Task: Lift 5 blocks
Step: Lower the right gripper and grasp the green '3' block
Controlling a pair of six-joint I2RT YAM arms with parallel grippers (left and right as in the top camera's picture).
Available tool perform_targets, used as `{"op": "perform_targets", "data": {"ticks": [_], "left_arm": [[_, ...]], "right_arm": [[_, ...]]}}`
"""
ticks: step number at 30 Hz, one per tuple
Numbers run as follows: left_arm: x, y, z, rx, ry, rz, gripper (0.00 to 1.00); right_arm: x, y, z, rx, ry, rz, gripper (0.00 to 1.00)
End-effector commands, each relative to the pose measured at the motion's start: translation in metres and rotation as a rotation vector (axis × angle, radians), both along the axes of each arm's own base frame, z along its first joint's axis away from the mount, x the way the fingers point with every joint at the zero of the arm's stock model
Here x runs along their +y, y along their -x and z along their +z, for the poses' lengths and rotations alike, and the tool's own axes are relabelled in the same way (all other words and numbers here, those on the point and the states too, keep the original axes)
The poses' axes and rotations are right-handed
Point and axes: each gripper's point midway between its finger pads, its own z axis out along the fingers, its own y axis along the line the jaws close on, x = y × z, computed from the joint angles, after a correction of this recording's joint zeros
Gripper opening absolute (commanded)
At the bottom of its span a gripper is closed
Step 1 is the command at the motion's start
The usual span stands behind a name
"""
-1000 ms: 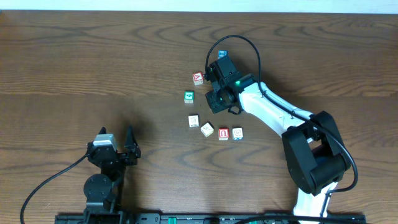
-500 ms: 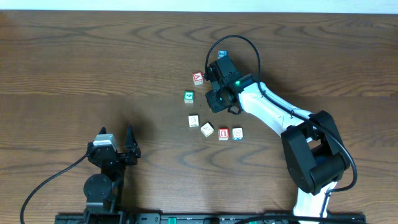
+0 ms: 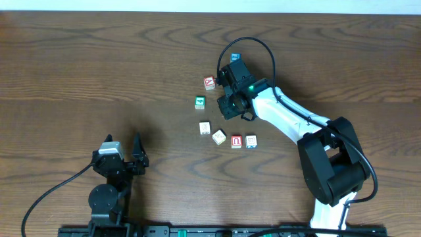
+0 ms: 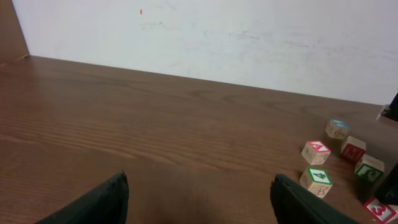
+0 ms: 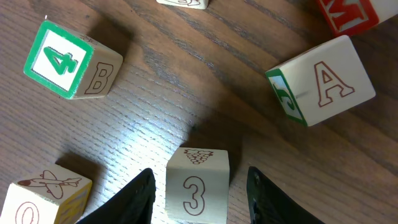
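A cream block (image 5: pixel 198 186) with a "3" and a grape cluster sits on the table between the fingers of my right gripper (image 5: pixel 199 175). The gripper is open, with a thin gap on each side of the block. In the overhead view that gripper (image 3: pixel 227 105) hangs over the cluster and hides this block. In front of it lie more blocks in a row: two cream ones (image 3: pixel 204 128) (image 3: pixel 219 137), a red-letter one (image 3: pixel 237 141) and a blue-edged one (image 3: pixel 251 141). My left gripper (image 3: pixel 125 158) stands open far to the left, over bare wood (image 4: pixel 199 199).
Around the right gripper lie a green "4" cube (image 5: pixel 69 61), a cube with an "A" face and a green side (image 5: pixel 320 81), a red "M" cube (image 5: pixel 348 15) and an airplane block (image 5: pixel 46 193). Overhead shows a red "A" cube (image 3: pixel 209 82), a blue cube (image 3: pixel 235 58) and a green cube (image 3: pixel 200 102).
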Motion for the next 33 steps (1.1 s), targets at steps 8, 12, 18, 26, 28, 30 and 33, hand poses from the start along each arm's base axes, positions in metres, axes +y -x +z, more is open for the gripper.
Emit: {"op": "perform_targets", "data": {"ticks": [8, 12, 18, 26, 28, 30, 33], "left_arm": [[0.002, 0.001, -0.018, 0.049, 0.002, 0.012, 0.73], [0.002, 0.001, -0.018, 0.049, 0.002, 0.012, 0.73], [0.002, 0.001, -0.018, 0.049, 0.002, 0.012, 0.74], [0.002, 0.001, -0.018, 0.049, 0.002, 0.012, 0.74], [0.002, 0.001, -0.018, 0.049, 0.002, 0.012, 0.73], [0.002, 0.001, -0.018, 0.049, 0.002, 0.012, 0.73], [0.002, 0.001, -0.018, 0.049, 0.002, 0.012, 0.73]], "right_arm": [[-0.002, -0.002, -0.004, 0.005, 0.013, 0.0, 0.52], [-0.003, 0.001, -0.007, 0.019, 0.021, 0.001, 0.52], [-0.005, 0.003, -0.02, 0.042, 0.037, 0.007, 0.47], [-0.003, -0.003, -0.018, 0.014, 0.033, 0.003, 0.39], [-0.002, -0.005, -0.017, 0.009, 0.03, 0.003, 0.41], [-0.002, -0.005, -0.016, 0.007, 0.029, 0.002, 0.43], [-0.002, -0.005, -0.016, 0.006, 0.028, 0.002, 0.38]]}}
